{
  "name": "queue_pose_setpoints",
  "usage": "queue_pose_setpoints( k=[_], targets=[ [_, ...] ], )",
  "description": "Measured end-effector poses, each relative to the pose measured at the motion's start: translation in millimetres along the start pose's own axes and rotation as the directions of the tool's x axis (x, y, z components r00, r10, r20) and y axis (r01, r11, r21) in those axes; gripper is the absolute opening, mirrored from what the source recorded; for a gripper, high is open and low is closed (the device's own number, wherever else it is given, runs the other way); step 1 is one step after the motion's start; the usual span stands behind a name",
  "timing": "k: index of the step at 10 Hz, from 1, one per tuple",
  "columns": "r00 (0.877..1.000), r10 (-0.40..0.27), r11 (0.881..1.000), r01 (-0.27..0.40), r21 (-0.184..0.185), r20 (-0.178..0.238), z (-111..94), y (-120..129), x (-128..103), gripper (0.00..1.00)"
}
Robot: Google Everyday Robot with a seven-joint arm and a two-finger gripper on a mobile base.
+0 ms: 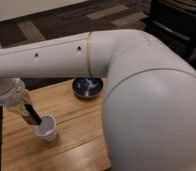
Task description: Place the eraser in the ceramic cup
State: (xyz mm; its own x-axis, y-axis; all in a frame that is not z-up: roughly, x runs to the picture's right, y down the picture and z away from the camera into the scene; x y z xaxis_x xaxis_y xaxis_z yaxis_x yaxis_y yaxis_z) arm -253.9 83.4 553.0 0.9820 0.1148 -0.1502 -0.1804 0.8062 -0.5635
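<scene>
From the one camera view, most of what I see is my own arm [141,95], a bulky white shell filling the right side and stretching as a long white tube across to the left. At its far left end hangs my claw [30,114], pointing down over the wooden table [76,145], and it is clenched on the eraser [34,116], a small dark block with a brownish edge that sits tilted between my fingers. The lower tip of the eraser is right at the rim of the ceramic cup [46,129], just above or just inside its mouth; I cannot tell which. The cup stands upright near the left front part of the table, white with a pale inside. Farther back on the table, partly under my arm, rests a dark blue shiny bowl [87,86], well apart from the cup. Beyond the table lies patterned carpet [46,27], and a dark chair [178,22] stands at the upper right.
</scene>
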Motion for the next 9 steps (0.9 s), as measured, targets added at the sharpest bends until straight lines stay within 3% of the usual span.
queue_pose_setpoints(
  k=[5,9],
  targets=[
    [0.999,0.003,0.999,-0.002,-0.040,0.032,28,-2,7,0.00],
    [1.000,0.004,0.998,-0.003,-0.065,0.014,43,2,15,0.00]
  ],
)
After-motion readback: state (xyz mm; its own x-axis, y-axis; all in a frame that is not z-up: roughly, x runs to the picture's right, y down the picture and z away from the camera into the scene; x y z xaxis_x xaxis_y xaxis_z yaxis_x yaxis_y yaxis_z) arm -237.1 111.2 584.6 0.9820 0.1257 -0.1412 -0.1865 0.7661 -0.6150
